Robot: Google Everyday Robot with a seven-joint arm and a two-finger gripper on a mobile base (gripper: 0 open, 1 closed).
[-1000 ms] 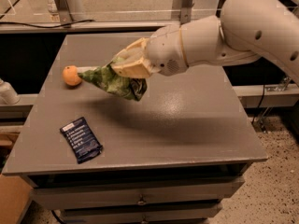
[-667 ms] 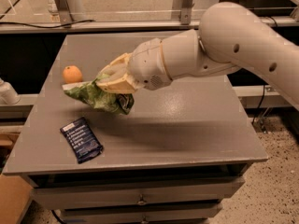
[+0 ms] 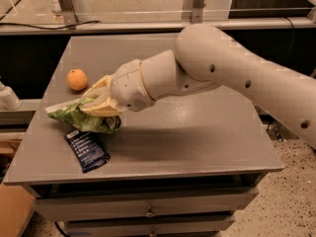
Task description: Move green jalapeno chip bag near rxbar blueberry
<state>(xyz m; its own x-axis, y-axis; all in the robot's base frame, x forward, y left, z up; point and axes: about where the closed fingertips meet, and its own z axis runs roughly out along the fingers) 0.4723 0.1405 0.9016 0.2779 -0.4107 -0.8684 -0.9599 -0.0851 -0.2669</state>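
Observation:
My gripper (image 3: 95,104) is shut on the green jalapeno chip bag (image 3: 81,118), a crumpled shiny green foil bag with a white edge strip. It holds the bag low over the left side of the grey table (image 3: 197,132). The rxbar blueberry (image 3: 87,150), a flat dark navy wrapper with white text, lies on the table just below the bag. The bag's lower edge overlaps the bar's top end in the view. My arm reaches in from the right.
A round orange fruit (image 3: 77,79) sits on the table's left side, behind the bag. Drawers run under the table front (image 3: 148,212). A railing and glass panel stand behind the table. A cardboard box corner (image 3: 12,212) is at the lower left.
My gripper has carried the chip bag left and down toward the front, from near the orange fruit to just above the rxbar. The bar and the orange have not moved.

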